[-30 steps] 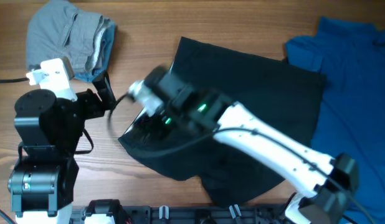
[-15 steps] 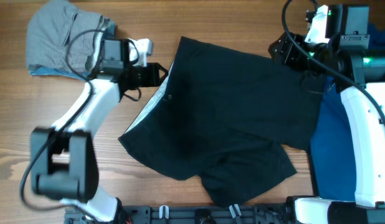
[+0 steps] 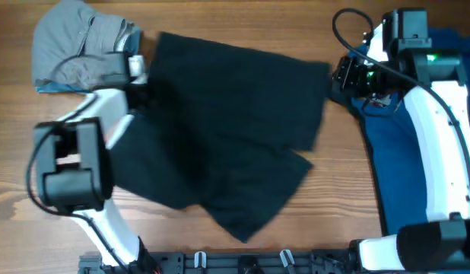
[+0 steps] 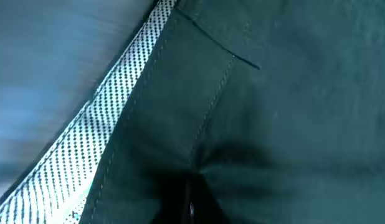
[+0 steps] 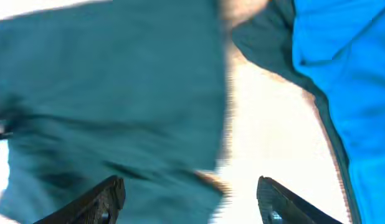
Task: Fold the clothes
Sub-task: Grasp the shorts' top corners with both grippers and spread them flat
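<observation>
**Operator:** Where are the black shorts [image 3: 227,144]?

**Manual:** You see them spread on the table [image 3: 349,198], between the grey garment [image 3: 83,46] and the blue shirt [image 3: 417,152].

**Operator:** And the grippers?

**Manual:** The left gripper [image 3: 141,90] is clamped on the shorts' left edge. The right gripper [image 5: 192,198] is spread wide and holds nothing, just beside their right edge.

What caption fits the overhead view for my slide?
Left tool grips the black shorts; right tool hangs open between them and the blue shirt.
</observation>
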